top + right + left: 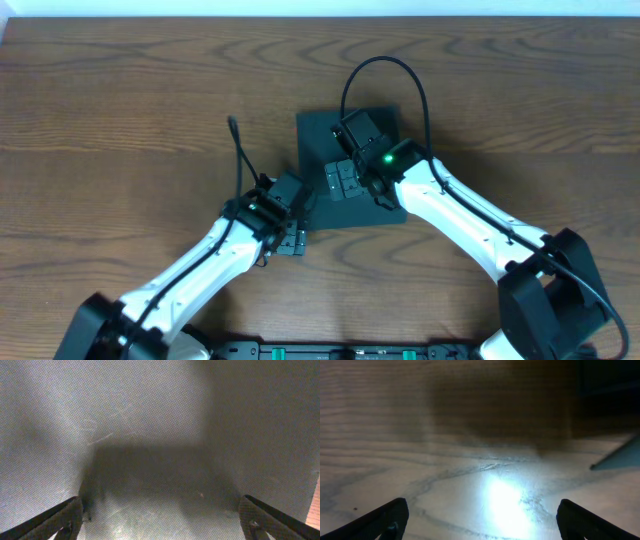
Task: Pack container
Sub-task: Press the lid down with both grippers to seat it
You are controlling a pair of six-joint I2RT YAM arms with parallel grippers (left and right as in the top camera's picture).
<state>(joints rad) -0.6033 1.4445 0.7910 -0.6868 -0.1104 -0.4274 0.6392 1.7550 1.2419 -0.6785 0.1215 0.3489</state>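
Note:
The dark teal-green container [320,135] lies at the middle of the wooden table. My right gripper [343,180] hangs just over its front half, open and empty. The right wrist view shows only the container's woven grey-green surface [150,420] between the spread fingers [160,520]. My left gripper [290,240] is low over the bare table just off the container's front left corner, open and empty. In the left wrist view its fingers [482,520] frame bare wood, with a corner of the container [620,457] at the right edge. No snack packets show in any view.
The brown wooden table [120,120] stretches wide to the left, right and back of the container. A bright glare spot [505,505] lies on the wood under the left gripper. A white wall edge runs along the table's far side.

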